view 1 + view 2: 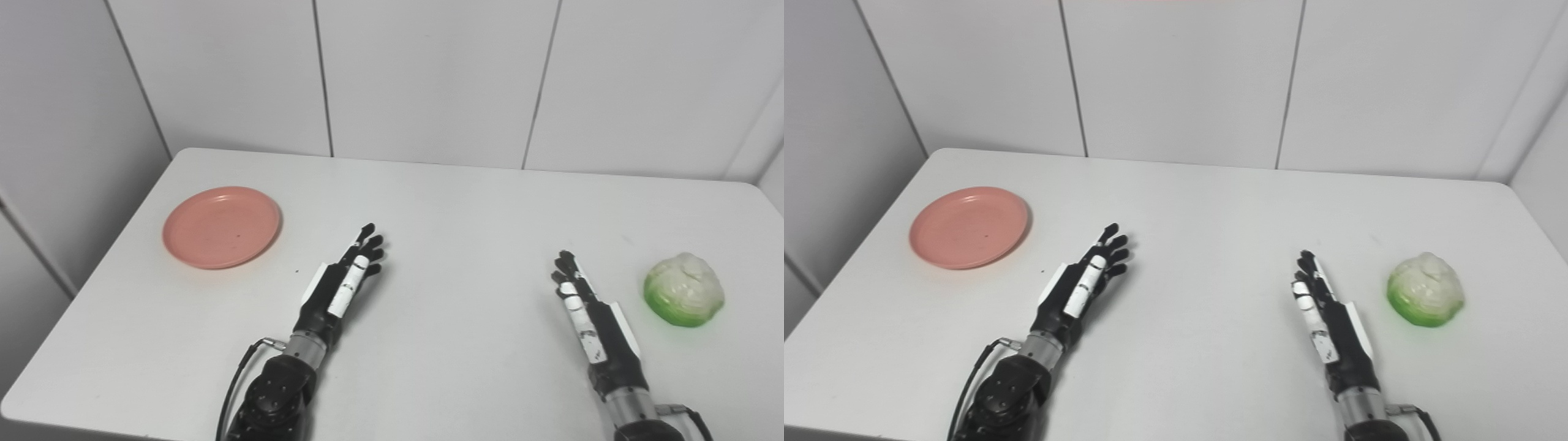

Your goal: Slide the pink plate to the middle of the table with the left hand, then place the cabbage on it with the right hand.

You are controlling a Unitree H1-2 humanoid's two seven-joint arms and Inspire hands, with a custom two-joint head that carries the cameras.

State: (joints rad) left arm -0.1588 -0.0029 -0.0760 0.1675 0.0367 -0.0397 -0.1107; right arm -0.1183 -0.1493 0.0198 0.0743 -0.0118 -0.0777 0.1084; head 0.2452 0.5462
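A round pink plate [222, 227] lies flat at the left of the white table [441, 202], with nothing on it. The cabbage [684, 289], pale with a green base, sits at the right side. My left hand [343, 278] rests open over the table, fingers stretched forward, to the right of the plate and apart from it. Over at the right, my right hand [582, 303] is open too, fingers extended, a short gap left of the cabbage and not touching it. Neither hand holds anything.
White wall panels [429, 79] stand close behind the table's far edge. The table's left edge runs just beyond the plate, and its right edge lies past the cabbage. A black cable [236, 380] loops beside my left forearm.
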